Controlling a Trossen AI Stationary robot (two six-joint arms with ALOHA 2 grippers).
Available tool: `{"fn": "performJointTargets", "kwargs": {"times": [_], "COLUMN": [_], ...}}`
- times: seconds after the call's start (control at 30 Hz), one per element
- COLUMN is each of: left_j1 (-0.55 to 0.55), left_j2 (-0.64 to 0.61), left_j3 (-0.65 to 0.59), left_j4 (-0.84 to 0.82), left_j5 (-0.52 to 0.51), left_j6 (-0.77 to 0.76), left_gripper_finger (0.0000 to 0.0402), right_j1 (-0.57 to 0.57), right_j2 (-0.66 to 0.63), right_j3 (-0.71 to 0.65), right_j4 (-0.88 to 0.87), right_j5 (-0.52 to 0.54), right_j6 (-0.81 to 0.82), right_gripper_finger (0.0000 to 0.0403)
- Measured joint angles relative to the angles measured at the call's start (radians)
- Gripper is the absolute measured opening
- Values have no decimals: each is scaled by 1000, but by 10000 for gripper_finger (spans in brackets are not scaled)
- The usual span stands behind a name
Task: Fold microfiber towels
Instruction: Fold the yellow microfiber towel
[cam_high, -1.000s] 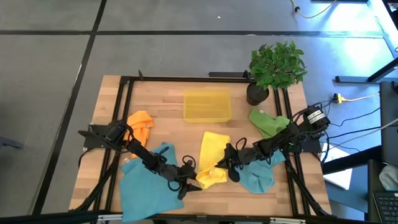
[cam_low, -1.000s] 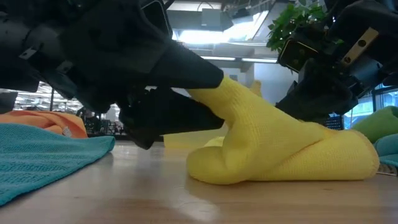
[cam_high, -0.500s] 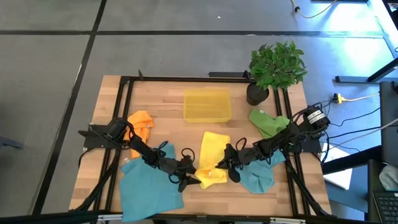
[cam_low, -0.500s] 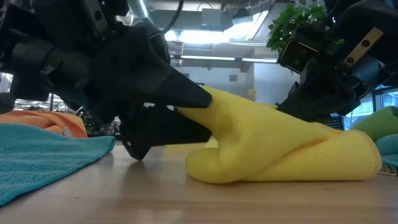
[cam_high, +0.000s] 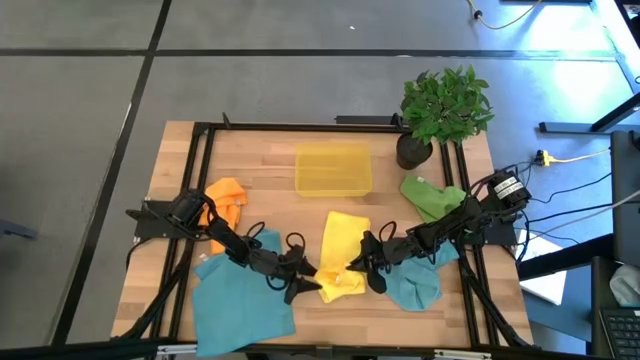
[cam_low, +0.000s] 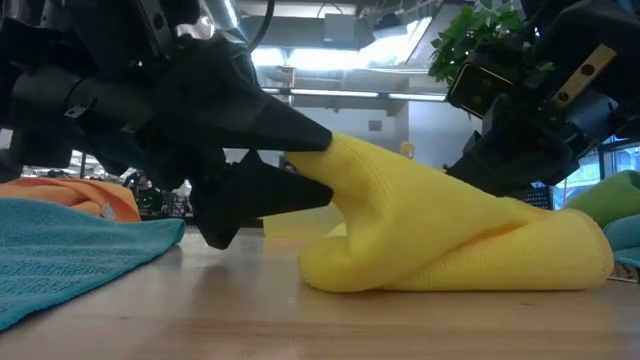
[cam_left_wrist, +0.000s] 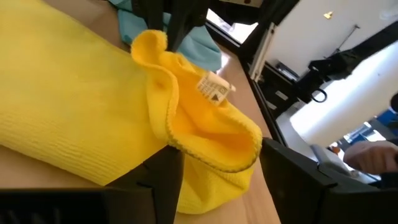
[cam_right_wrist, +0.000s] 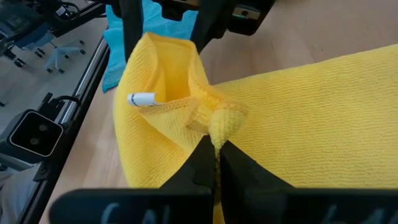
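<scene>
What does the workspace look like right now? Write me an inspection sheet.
Surface: wooden table in a black frame.
Job's things: yellow towel bunched at the front centre; large teal towel front left; second teal towel front right; orange towel left; green towel right.
Clutter: yellow bin and potted plant at the back.
Grippers: left gripper with jaws open around the yellow towel's edge; right gripper with jaws shut, pinching a fold of it.
Cables: yellow cable on the floor, right.
Surroundings: grey floor; lit room behind.
</scene>
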Motion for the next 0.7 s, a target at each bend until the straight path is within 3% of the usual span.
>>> {"fn": "performJointTargets", "kwargs": {"times": [0.23,0.47,0.7], "left_j1": [0,-11,-37], "left_j2": [0,-75,-322], "left_j3": [0,-1,3], "left_j4": [5,-47,-408], "left_j5": [-2,30,6], "left_j6": [10,72,129], "left_gripper_finger": [133,11,1], "right_j1": [0,10,27], "right_j2": [0,0,-7], "right_j3": [0,0,2], "right_j4": [0,61,85], "right_j5": [1,0,-1], "right_j6": [-1,-24,-32], "right_gripper_finger": [6,6,6]}}
